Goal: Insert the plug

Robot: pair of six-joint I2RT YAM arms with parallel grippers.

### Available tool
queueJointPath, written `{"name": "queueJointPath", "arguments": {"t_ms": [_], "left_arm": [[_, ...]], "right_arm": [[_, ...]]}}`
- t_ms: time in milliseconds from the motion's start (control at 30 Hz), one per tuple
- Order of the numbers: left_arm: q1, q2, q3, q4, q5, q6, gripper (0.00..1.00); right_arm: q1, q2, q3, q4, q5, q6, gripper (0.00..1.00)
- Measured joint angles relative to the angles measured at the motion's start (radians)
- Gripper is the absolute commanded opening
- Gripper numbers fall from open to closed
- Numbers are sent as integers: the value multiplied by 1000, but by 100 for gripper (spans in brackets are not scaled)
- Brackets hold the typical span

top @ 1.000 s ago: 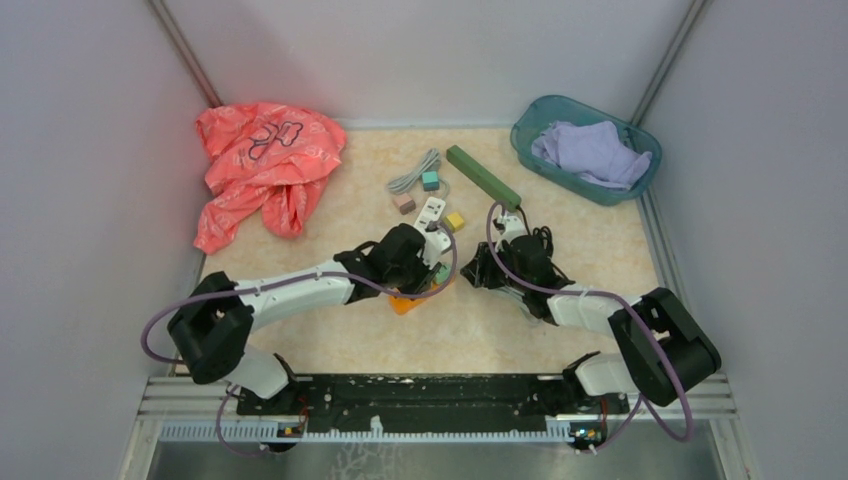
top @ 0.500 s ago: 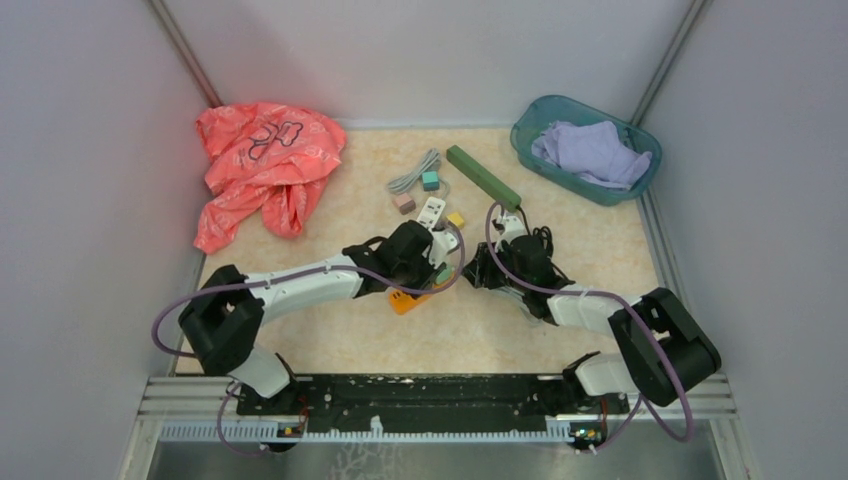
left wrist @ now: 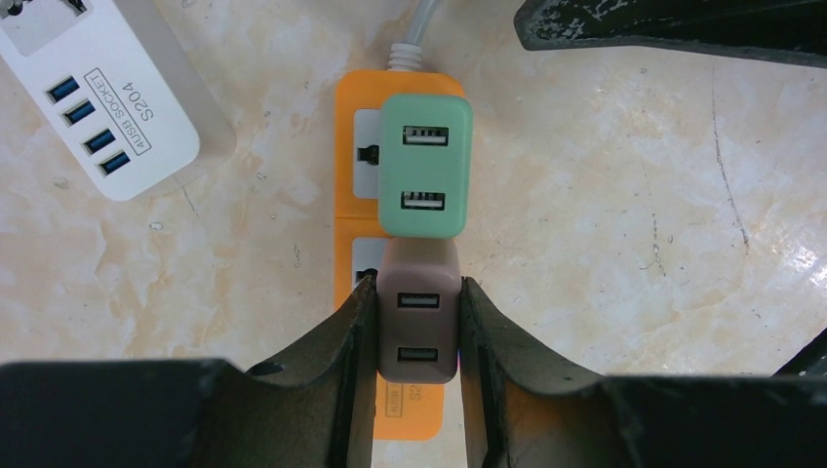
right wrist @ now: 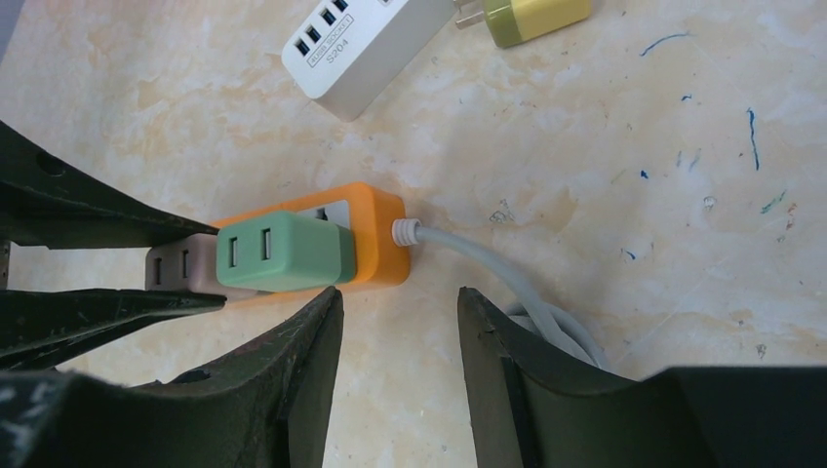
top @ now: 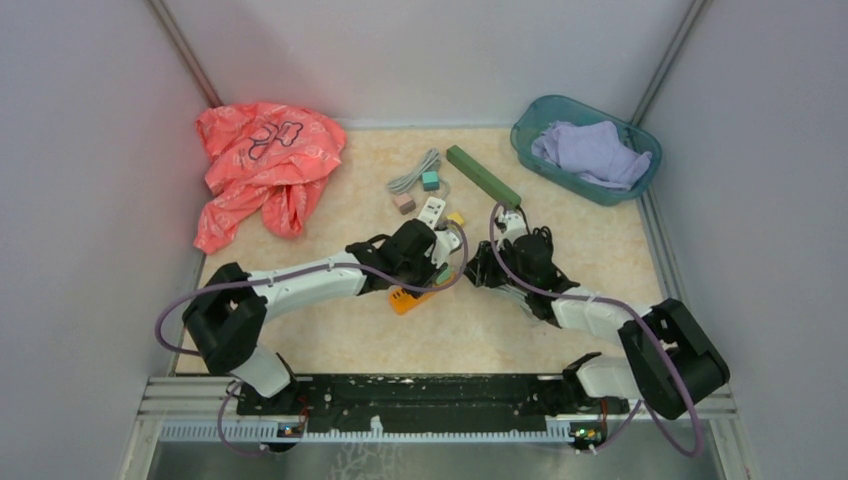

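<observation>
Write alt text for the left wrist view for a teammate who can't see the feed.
The left gripper is closed on a pink two-port USB charger over an orange power strip, directly below a mint-green USB charger sitting on the same strip. A white USB power strip lies at upper left on the marbled table.

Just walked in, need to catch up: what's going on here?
The left gripper is clamped on a pink adapter sitting on the orange power strip, right beside a plugged-in green adapter; whether it is fully seated is unclear. The right gripper hovers open by the strip's cord, holding nothing.
</observation>
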Motion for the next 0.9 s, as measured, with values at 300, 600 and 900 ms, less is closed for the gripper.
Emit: {"name": "queueJointPath", "arguments": {"t_ms": [300, 600, 900], "left_arm": [[0, -31, -42, 11, -11, -13, 56], [0, -157, -49, -79, -71, -45, 75], [27, -307, 52, -163, -180, -72, 86]], "right_arm": [[0, -165, 24, -166, 36, -1, 53], [0, -290, 47, -446, 192, -3, 65], [-1, -264, 98, -621, 255, -9, 73]]}}
